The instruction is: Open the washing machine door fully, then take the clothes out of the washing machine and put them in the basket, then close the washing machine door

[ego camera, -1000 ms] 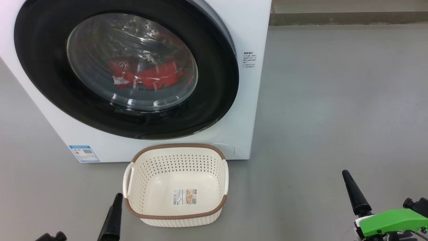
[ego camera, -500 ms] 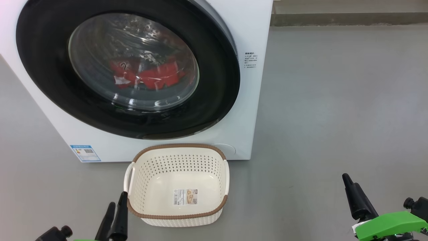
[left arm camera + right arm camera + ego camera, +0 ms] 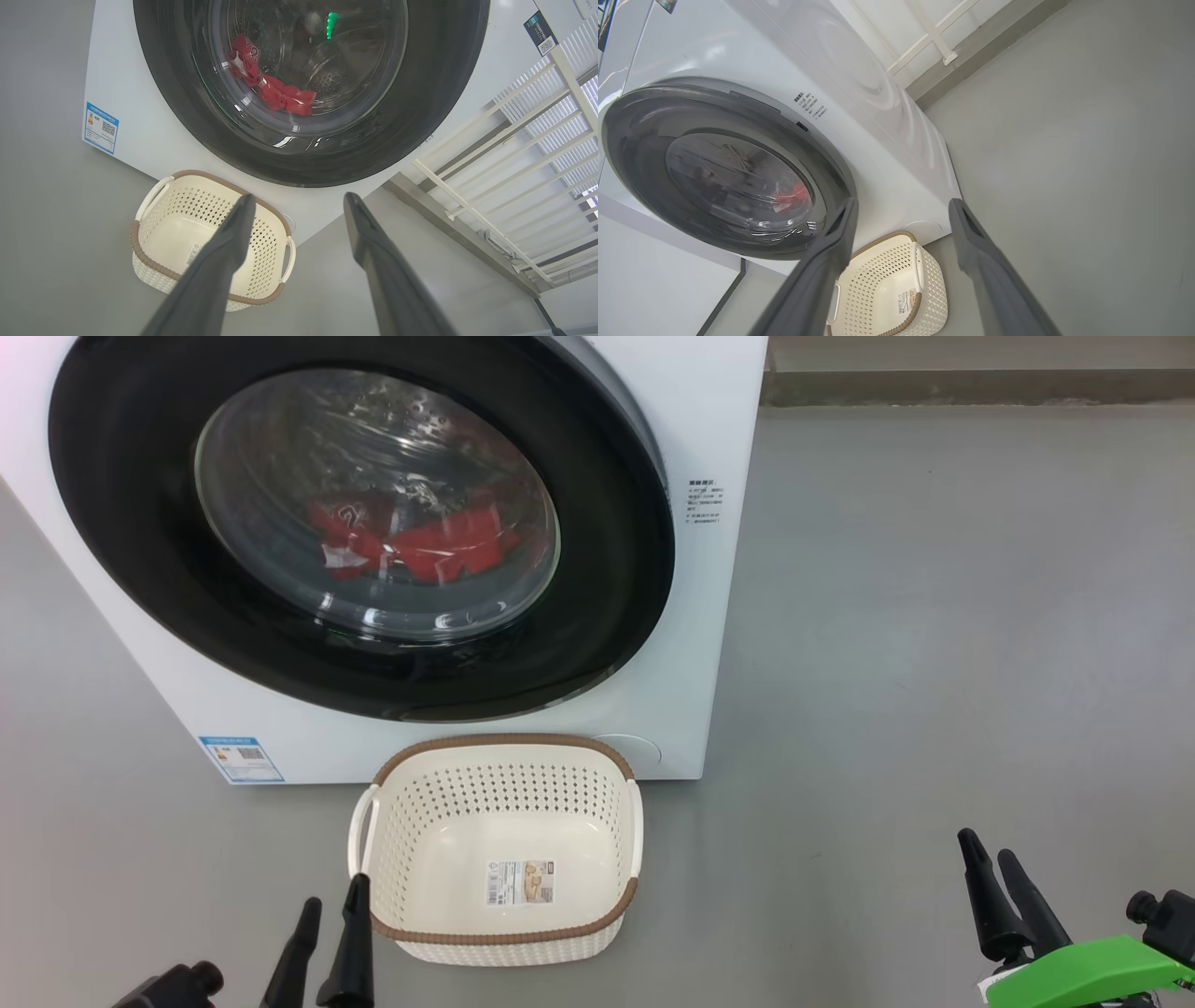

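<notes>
The white washing machine [image 3: 719,420] stands ahead, and its round black washing machine door [image 3: 364,523] lies against its front. Through the glass I see the red clothes [image 3: 420,546] low in the drum. The cream basket [image 3: 504,747] sits empty on the floor just before the machine. My left gripper [image 3: 336,891] is open beside the basket's near left corner, holding nothing. Far right, my right gripper [image 3: 985,845] is open and empty. The left wrist view has my left gripper [image 3: 299,197], the door [image 3: 173,102], the clothes [image 3: 275,95] and the basket [image 3: 187,205]. The right wrist view has my right gripper [image 3: 903,201], the door [image 3: 640,140] and the basket [image 3: 887,270].
A blue label [image 3: 241,758] marks the machine's lower left front. Bare grey floor [image 3: 934,616] stretches to the right of the machine. A low ledge [image 3: 971,387] runs along the back wall, and a white railing [image 3: 490,140] stands beyond the machine's side.
Both wrists have turned, so each gripper now shows two fingers instead of one. The right gripper sits at about the same height. The door, clothes and basket have not moved.
</notes>
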Controlling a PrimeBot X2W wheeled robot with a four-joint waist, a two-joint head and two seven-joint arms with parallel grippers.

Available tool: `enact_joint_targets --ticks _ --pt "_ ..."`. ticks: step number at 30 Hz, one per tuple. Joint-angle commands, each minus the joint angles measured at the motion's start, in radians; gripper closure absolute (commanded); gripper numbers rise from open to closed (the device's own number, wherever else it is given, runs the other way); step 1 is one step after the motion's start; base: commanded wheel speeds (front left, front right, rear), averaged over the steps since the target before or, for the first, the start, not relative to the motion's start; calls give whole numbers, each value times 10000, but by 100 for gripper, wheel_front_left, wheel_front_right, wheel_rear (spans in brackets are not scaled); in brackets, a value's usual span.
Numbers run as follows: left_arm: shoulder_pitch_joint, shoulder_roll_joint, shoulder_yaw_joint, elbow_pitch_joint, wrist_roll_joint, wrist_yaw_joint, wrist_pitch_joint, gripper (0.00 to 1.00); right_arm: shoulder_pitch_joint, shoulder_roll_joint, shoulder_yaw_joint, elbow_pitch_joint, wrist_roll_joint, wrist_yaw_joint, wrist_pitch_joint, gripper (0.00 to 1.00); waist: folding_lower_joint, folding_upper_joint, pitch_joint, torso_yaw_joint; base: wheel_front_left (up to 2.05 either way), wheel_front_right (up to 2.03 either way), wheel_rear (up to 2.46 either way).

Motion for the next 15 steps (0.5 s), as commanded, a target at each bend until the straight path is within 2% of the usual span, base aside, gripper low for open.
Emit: enact_joint_targets --ticks 1,15 --pt "-137 169 140 -341 307 74 -135 0 -134 -246 126 -304 -243 4 -127 0 -1 -1 2 1 0 0 0" --pt "-49 228 -43 -479 1984 257 -551 0 20 -365 246 -361 -1549 5 -538 0 -1 -1 16 7 0 0 0"
